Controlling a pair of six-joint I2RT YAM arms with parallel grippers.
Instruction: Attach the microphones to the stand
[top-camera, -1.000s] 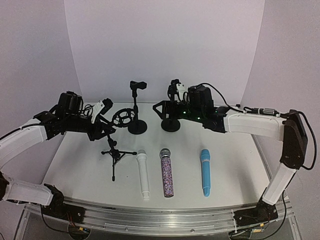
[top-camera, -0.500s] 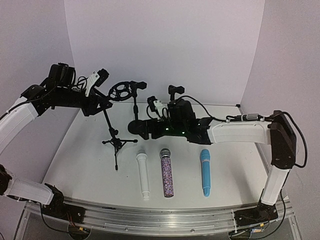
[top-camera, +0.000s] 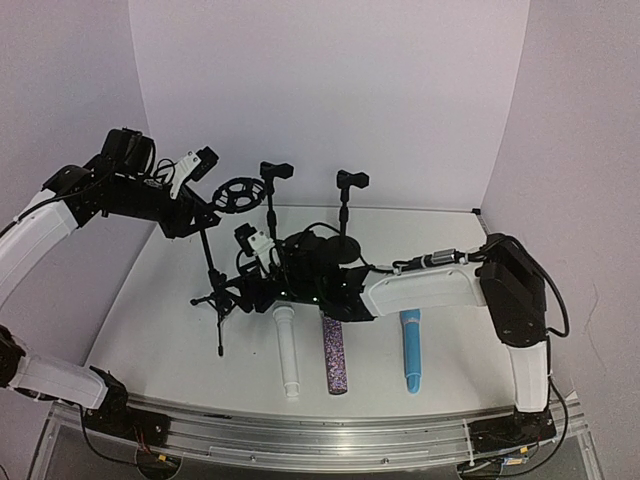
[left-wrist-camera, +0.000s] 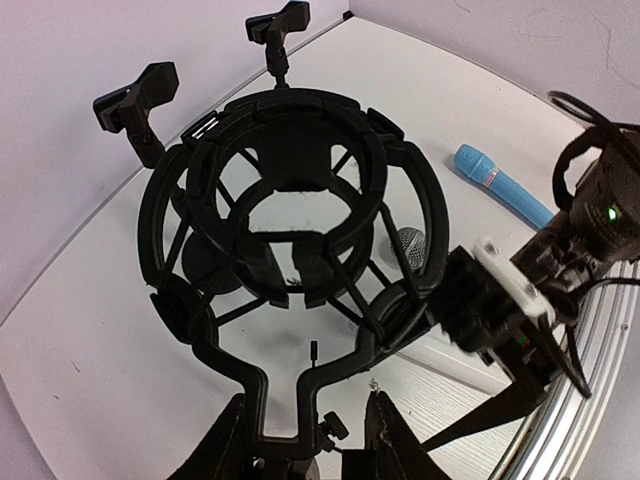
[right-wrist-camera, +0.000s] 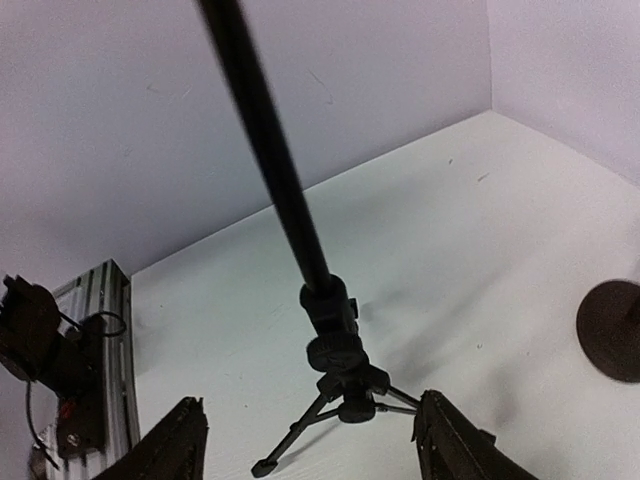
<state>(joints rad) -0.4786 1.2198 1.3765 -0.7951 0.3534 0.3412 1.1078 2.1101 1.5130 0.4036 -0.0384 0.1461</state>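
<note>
While clamping tripod stand (top-camera: 221, 298) just under its shock mount (left-wrist-camera: 285, 220) with left pincer (left-wrist-camera: 312, 436), straddling lower pole with right pincer (right-wrist-camera: 313, 440), jaws wide, no contact. Need to fetch white microphone (top-camera: 287, 352), purple-glitter microphone (top-camera: 334, 358), light blue microphone (top-camera: 410, 346), lying side by side at front of table (top-camera: 150, 335). Probably light, rigid, slick, roll-prone; grab mid-barrel, spare mesh head.

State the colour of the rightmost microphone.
The microphone is light blue, clearest in the top view.

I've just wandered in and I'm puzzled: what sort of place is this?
Probably a robotics test bench, not a music studio: two robot arms fixed to a metal rail, a white table boxed in by plain backdrop walls, and three microphones laid in a row by a tripod stand.
</note>
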